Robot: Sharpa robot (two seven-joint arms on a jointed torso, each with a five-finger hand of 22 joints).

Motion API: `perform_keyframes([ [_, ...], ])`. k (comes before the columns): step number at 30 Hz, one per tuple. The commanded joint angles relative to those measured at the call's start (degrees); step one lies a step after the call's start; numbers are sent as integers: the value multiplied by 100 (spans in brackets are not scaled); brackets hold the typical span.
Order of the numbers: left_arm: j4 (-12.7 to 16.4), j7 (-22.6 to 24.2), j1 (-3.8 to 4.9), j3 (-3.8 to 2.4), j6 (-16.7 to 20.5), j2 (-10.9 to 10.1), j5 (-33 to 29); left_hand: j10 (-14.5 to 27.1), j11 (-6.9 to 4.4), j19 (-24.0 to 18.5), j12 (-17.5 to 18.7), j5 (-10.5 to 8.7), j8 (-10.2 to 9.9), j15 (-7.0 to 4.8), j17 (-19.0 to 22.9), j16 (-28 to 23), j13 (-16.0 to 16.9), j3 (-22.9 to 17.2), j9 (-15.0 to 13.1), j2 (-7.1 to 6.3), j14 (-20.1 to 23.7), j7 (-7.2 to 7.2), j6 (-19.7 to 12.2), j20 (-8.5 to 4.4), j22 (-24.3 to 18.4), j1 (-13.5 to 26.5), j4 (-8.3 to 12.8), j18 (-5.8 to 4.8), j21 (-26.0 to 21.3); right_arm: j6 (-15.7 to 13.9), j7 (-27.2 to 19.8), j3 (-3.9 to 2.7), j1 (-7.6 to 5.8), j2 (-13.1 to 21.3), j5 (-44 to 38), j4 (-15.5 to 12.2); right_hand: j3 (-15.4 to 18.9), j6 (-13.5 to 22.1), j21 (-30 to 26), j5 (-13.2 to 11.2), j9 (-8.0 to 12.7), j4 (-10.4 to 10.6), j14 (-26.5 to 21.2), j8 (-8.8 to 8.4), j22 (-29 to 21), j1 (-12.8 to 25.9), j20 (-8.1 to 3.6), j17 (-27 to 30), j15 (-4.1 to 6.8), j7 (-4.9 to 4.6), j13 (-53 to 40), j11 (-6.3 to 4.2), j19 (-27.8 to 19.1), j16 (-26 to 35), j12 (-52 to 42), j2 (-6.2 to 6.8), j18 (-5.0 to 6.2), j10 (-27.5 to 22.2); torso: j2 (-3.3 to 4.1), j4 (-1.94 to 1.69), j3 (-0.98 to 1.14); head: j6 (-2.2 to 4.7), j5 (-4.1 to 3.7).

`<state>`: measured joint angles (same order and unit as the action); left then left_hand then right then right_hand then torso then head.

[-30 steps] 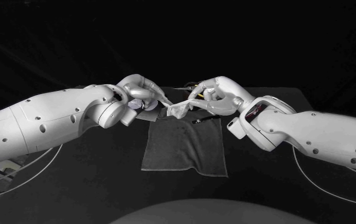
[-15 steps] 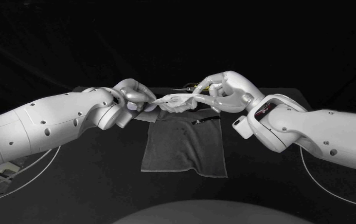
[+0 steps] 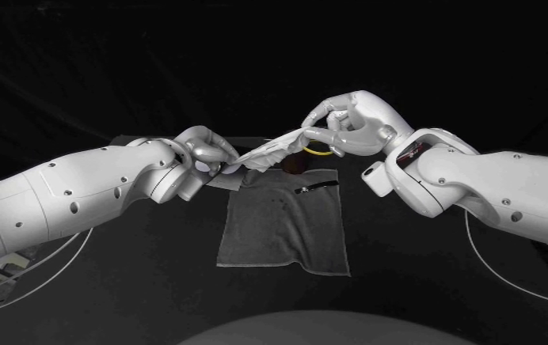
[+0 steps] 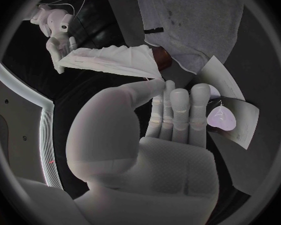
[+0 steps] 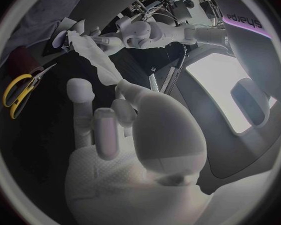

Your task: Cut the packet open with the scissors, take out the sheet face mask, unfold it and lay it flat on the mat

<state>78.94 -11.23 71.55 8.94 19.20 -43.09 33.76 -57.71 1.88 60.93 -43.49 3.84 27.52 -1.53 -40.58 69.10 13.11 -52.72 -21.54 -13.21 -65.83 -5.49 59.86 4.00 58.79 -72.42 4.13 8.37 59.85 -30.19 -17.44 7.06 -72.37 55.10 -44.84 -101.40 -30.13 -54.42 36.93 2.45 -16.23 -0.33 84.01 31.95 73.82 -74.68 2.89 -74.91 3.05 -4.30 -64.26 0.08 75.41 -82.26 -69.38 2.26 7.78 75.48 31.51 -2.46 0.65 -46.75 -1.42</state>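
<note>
Mid-unfold, by the look of it. Sheet face mask [image 3: 272, 152] stretched in the air between both hands, above the far end of the mat [image 3: 286, 222], partly bunched and not yet flat. Pinched at one end by the left hand [image 3: 209, 149], thumb pressed against its fingers. Pinched at the other end by the right hand [image 3: 348, 126], held higher, the rest of its fingers bent. Scissors [image 3: 321, 150] (yellow handles) lying on the desk [image 3: 137, 282] near the mat's far edge, below the right hand. Opened packet [image 4: 237, 117] beside the mat's corner, below the left hand.

Likely to tear if pulled apart harder: thin sheet, probably damp, and only two small pinch points. Could also slip from either pinch and drop in a heap onto the scissors or packet rather than the mat. Might land creased or doubled over if lowered before the bunched middle opens. Safer brought over the mat's centre before setting down.
</note>
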Motion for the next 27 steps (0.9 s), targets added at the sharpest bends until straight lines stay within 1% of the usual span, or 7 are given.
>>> perform_keyframes([
  [1, 14, -6, -6, 1, -162, 8, -143, 68, 5, -15, -14, -36, 4, -6, 12, 13, 5, 7, -342, 68, -29, -41, -19, 5, -47, 58, 22, 112, -46, 24, 116, -10, -40, -65, -17, 72, -27, -26, 21, 33, -248, -3, 299, 186, 10, 2, -17, -533, 47, 2, -9, -11, 33, -23, 27, -76, 43, 42, 5, -2, 2, 4, 7],
  [3, 31, 29, -6, 2, -209, 12, -234, 109, 18, -47, 15, -58, -41, 7, 34, -7, -8, 41, -364, 87, -10, -65, -106, 18, -89, 107, 8, 117, -97, 39, 202, -10, -58, -107, -57, 113, -31, -26, 14, 33, -249, -5, 298, 188, 9, 4, -18, -528, 47, 2, -9, -11, 31, -19, 28, -74, 44, 43, 5, -3, 6, 3, 5],
  [6, 64, 78, -7, 2, -300, 15, -359, 221, 128, -190, 126, -72, -391, 114, 100, -38, -75, 362, -287, 98, 91, -178, -665, 113, -273, 318, -131, 127, -332, 105, 360, -10, -88, -171, -125, 179, -32, -26, 1, 33, -249, -6, 298, 188, 5, 5, -18, -530, 47, 2, -13, -11, 27, -20, 25, -74, 46, 45, 7, 0, 4, 9, -4],
  [9, 85, 123, -7, 2, -373, 17, -424, 357, 250, -305, 267, -70, -728, 222, 222, -98, -154, 565, -124, -3, 264, -313, -1102, 209, -471, 409, -204, 156, -567, 180, 494, -10, -108, -219, -170, 214, -35, -25, 2, 33, -249, -8, 299, 189, 5, 5, -18, -531, 47, 2, -13, -11, 27, -21, 25, -73, 46, 46, 8, 3, 2, 6, -12],
  [13, 79, 231, -7, 3, -430, 8, -477, 587, 331, -523, 414, -70, -985, 314, 571, -276, -245, 1019, 45, -167, 668, -339, -1497, 316, -794, 497, -347, 210, -962, 296, 706, -10, -126, -268, -217, 221, -38, -25, -10, 33, -250, -11, 298, 191, 2, 6, -18, -526, 48, 2, -16, -11, 24, -17, 24, -71, 48, 48, 4, 1, 6, 3, -19],
  [20, 26, 364, -7, 3, -493, -54, -483, 953, 459, -563, 530, -71, -1077, 442, 650, -379, -389, 2052, 268, -123, 983, -370, -1690, 441, -1076, 156, -567, 215, -1345, 538, 1061, -9, -154, -270, -266, 174, -49, -26, -19, 33, -251, -20, 299, 195, 1, 8, -19, -528, 51, 2, -24, -12, 23, -18, 19, -67, 50, 54, 1, 3, 3, 3, -34],
  [27, 25, 525, -8, 3, -516, -119, -445, 1166, 516, -575, 500, -69, -1057, 492, 697, -407, -433, 2381, 353, -69, 1091, -356, -1674, 482, -1151, -96, -609, 212, -1448, 885, 1514, -9, -208, -254, -474, 138, -67, -31, -3, 33, -254, -32, 302, 207, 8, 21, -22, -530, 55, 4, -32, -15, 32, -18, 15, -56, 50, 66, -6, 3, -3, 9, -57],
])
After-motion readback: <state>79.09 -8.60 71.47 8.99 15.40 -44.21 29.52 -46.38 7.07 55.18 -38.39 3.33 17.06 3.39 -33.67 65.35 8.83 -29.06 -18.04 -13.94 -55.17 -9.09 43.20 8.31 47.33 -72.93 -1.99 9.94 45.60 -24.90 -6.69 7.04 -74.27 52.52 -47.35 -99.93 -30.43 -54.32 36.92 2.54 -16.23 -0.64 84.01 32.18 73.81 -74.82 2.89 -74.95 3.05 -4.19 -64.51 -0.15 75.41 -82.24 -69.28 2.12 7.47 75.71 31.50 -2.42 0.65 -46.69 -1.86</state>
